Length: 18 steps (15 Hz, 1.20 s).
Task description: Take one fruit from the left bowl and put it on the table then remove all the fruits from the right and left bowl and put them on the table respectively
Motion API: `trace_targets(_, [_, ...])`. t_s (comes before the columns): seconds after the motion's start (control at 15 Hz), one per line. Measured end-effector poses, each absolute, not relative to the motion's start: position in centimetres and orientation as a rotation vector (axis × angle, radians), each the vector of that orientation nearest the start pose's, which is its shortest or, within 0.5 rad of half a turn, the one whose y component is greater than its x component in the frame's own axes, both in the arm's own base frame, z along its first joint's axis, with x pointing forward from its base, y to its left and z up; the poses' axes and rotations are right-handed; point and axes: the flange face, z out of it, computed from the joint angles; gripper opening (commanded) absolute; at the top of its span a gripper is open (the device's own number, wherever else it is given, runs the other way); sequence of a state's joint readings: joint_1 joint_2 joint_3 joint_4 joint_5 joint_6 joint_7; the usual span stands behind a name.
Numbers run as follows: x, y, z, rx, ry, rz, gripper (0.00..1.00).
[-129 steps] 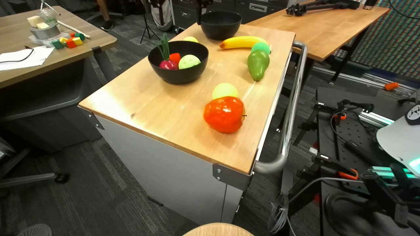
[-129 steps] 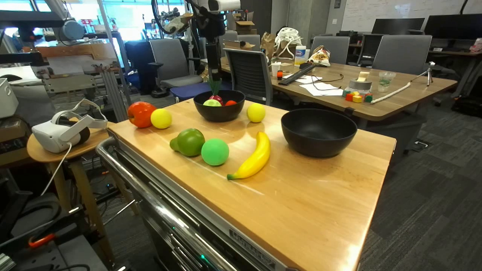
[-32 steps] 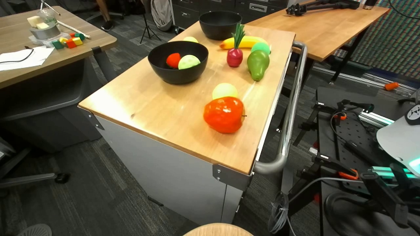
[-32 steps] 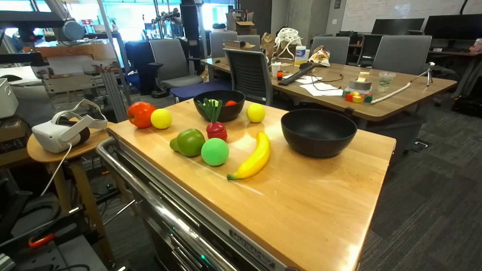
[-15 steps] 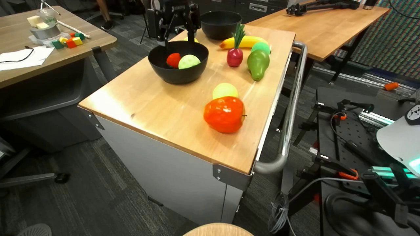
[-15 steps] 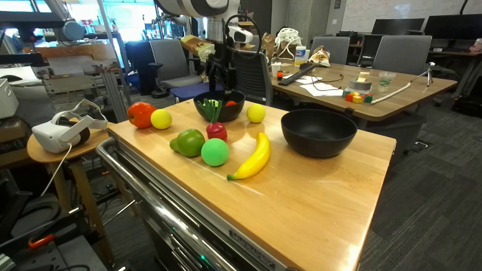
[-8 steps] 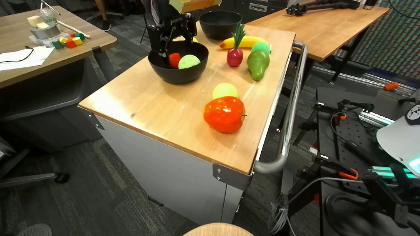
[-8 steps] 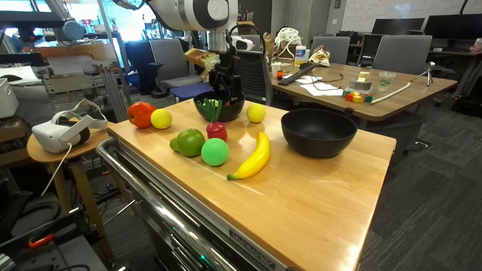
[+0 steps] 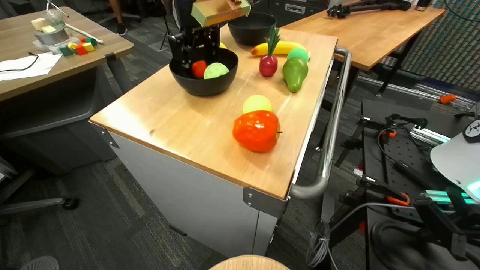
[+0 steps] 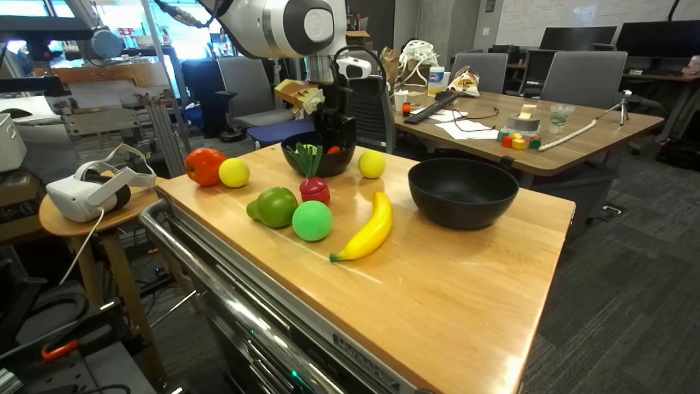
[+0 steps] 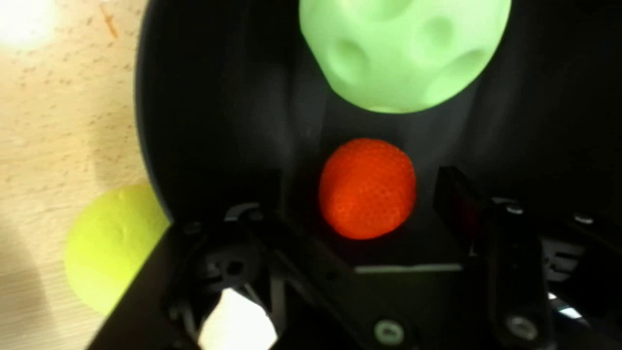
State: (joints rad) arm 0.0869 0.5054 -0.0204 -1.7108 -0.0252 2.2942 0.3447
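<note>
A: How does the gripper (image 11: 360,192) stand?

B: Spread well apart. In the wrist view its jaws flank the red fruit (image 11: 368,188), with a dark gap showing on either side.

A: So they surround it without pinching?

B: Yes. They reach down into the bowl (image 9: 210,87); whether they touch its wall cannot be told.

A: And the red fruit itself?

B: Inside that bowl, near the pale green fruit (image 11: 403,53); from above, the two show apart.

A: Which way does it point?

B: Seen from above it is nearly round, so its long axis is hard to tell. The pale green one looks round too, and dimpled.

A: What about those on the desk (image 9: 180,120)?

B: The radish (image 9: 268,66) stands upright, leaves up. In an exterior view the banana (image 10: 378,230) lies curved, its long axis slanting, green tip toward the rail (image 9: 336,108). The dark green fruit (image 10: 275,208) lies with its narrow end away from the green ball (image 10: 312,221).
</note>
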Motion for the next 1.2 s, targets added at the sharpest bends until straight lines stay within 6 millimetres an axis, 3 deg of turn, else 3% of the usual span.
trace_targets(0.2, [67.5, 4.7, 29.9, -3.126, 0.428, -0.116, 0.24])
trace_targets(0.53, [67.6, 4.7, 30.1, -3.122, 0.463, -0.110, 0.24])
trace_targets(0.67, [67.0, 4.7, 31.2, -3.140, 0.455, -0.009, 0.24])
trace_targets(0.8, [66.1, 4.5, 34.6, -3.179, 0.438, 0.047, 0.24])
trace_targets(0.93, [64.8, 4.1, 39.2, -3.200, 0.458, 0.044, 0.24])
trace_targets(1.07, [63.3, 3.3, 43.8, -3.183, 0.527, -0.010, 0.24])
trace_targets(1.2, [61.7, 1.6, 46.6, -3.143, 0.661, -0.063, 0.24])
